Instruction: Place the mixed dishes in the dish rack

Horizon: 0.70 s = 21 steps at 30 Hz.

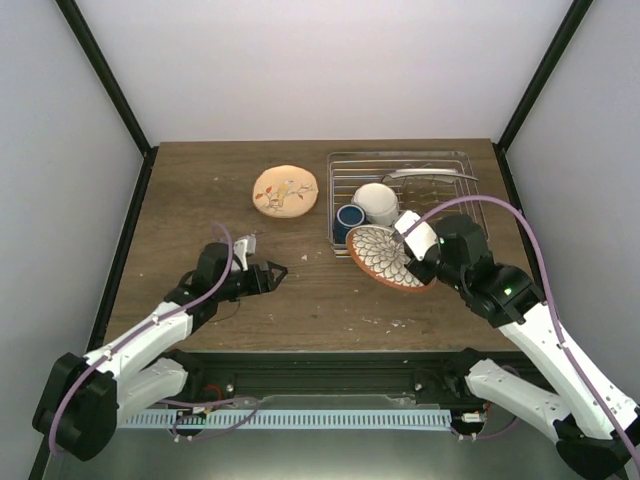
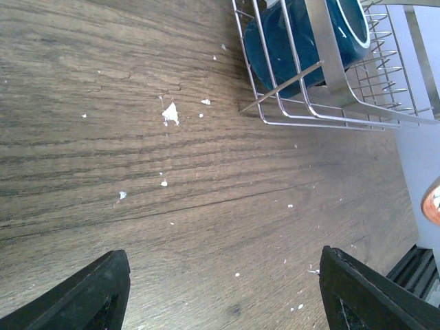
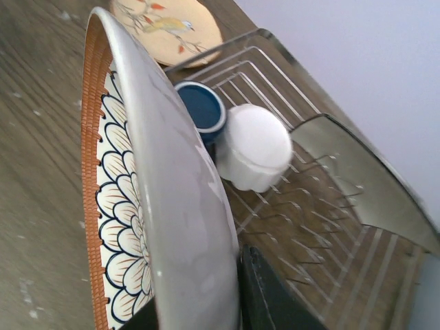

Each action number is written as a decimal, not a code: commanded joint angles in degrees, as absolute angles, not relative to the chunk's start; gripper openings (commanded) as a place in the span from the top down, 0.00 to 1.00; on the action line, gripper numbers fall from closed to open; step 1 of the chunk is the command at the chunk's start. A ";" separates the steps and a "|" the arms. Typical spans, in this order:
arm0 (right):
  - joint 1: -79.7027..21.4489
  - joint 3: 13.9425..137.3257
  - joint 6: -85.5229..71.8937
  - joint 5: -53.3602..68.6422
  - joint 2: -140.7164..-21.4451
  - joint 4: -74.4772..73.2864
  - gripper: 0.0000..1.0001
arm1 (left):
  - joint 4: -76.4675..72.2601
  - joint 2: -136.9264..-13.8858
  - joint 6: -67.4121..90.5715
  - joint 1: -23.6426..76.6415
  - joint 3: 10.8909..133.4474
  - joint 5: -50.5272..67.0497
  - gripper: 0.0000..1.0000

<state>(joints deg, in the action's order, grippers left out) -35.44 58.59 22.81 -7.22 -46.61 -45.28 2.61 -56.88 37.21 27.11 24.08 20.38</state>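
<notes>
The right hand (image 1: 412, 258) pinches the rim of the patterned plate (image 1: 380, 255), which is held tilted in the air over the near edge of the rack (image 1: 400, 155). The mug (image 1: 349, 218) and bowl (image 1: 377, 203) sit touching in the rack's left part, and the bird plate (image 1: 285, 189) lies near the worktop's (image 1: 190, 200) far edge. The left hand (image 1: 265, 262) is spread over the worktop, left of the rack.

upright patterned plate (image 3: 159, 196) held over dish rack (image 3: 306, 223)

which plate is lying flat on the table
The bird plate, flat on the table left of the rack; the orange-rimmed plate is held tilted in the right hand.
</notes>
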 commanded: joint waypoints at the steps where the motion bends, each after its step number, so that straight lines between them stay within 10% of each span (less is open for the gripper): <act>1: -35.77 61.67 34.32 -15.70 -43.83 -39.29 0.99 | 1.50 -57.84 36.31 27.20 24.91 21.31 0.23; 21: -35.77 52.37 72.80 -35.15 -39.84 -13.84 0.99 | -1.69 -64.81 35.88 27.25 26.16 22.49 0.23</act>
<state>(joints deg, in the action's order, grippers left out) -35.44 53.78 61.23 -28.69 -41.50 -30.22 1.15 -63.66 37.04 27.11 24.73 21.96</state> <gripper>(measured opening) 0.139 0.769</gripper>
